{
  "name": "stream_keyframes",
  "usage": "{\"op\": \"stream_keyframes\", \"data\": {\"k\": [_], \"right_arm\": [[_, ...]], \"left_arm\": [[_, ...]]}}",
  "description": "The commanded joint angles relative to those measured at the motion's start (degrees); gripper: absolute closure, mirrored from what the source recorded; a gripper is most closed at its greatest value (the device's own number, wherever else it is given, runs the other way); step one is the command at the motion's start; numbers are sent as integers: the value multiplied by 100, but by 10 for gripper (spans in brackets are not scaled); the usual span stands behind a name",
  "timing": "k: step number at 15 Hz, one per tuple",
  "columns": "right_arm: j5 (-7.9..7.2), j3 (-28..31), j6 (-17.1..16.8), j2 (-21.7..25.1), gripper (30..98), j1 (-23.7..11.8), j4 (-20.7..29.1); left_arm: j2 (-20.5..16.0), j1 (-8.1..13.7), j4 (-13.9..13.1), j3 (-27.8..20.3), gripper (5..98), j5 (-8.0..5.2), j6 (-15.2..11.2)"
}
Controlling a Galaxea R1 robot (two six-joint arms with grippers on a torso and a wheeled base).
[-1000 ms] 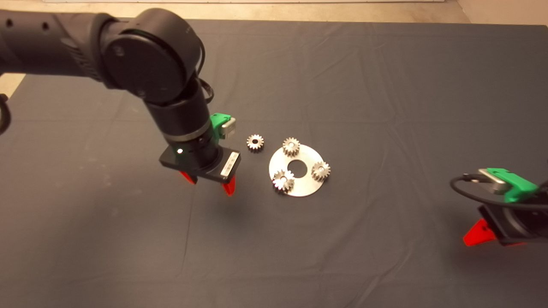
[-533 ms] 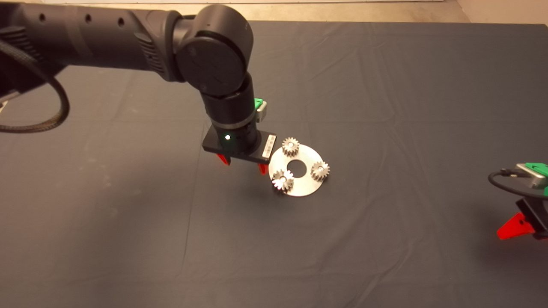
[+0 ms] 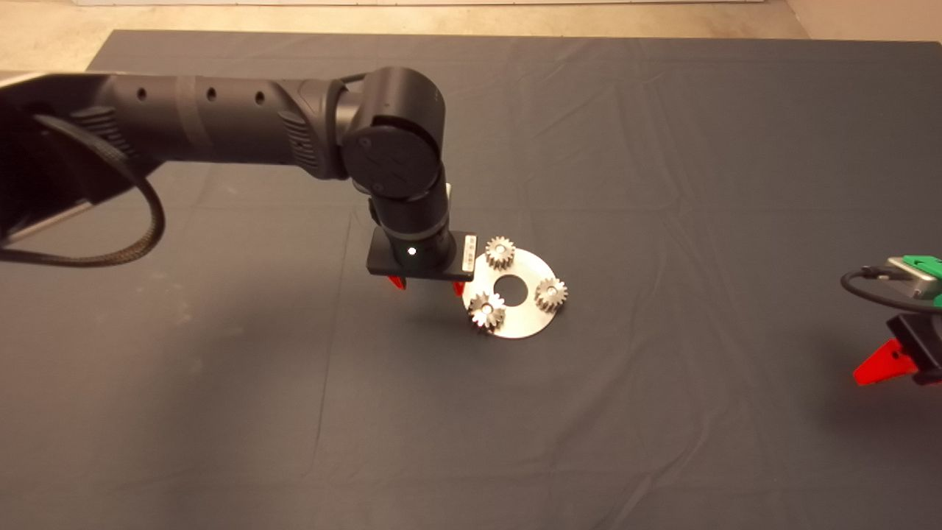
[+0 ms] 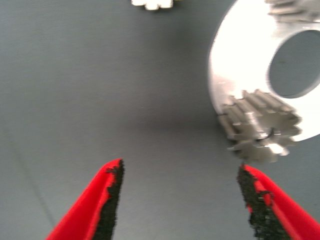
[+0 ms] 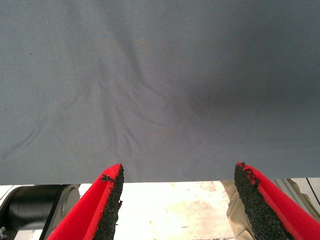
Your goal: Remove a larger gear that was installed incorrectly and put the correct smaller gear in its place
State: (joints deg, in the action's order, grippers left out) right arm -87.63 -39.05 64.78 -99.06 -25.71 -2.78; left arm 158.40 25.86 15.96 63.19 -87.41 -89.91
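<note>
So we count three gears on the round silver plate [image 3: 524, 318]: two small ones [image 3: 500, 252] [image 3: 550, 294] and the larger gear [image 3: 486, 310] with the flared teeth, sitting at the plate's edge nearest our left tool [image 3: 429, 285]. That tool hangs released, fingers [image 4: 107, 200] spread wide, just beside the larger gear without touching it. One more small gear [image 4: 152, 3] lies off the plate on the dark surface [image 3: 662, 184]. Our right tool [image 5: 177, 207] waits spread too, at the surface's right edge.
</note>
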Motion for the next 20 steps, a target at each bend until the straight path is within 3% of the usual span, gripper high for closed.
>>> {"op": "stream_keyframes", "data": {"k": [1, 3, 5, 7, 9, 14, 20], "right_arm": [[-18, 21, -102, 39, 694, -84, -118], [-9, 22, -115, 40, 694, -84, -118], [-9, 21, -123, 22, 694, -92, -126], [-9, 21, -132, 4, 694, -92, -126], [-9, 30, -123, 4, 694, -92, -135], [-9, 30, -123, -33, 694, -92, -126], [-9, 43, -115, -101, 694, -92, -109]], "left_arm": [[726, 33, 180, 478, 467, -224, -164], [1061, 33, 180, 713, 478, -166, -236], [1119, 33, 180, 772, 527, 39, -256], [1119, 33, 180, 754, 527, -37, -240], [1119, 33, 180, 710, 527, -319, -230], [1111, 4, 201, 640, 442, -303, -194], [1102, -362, 526, 675, 346, -303, -194]]}}
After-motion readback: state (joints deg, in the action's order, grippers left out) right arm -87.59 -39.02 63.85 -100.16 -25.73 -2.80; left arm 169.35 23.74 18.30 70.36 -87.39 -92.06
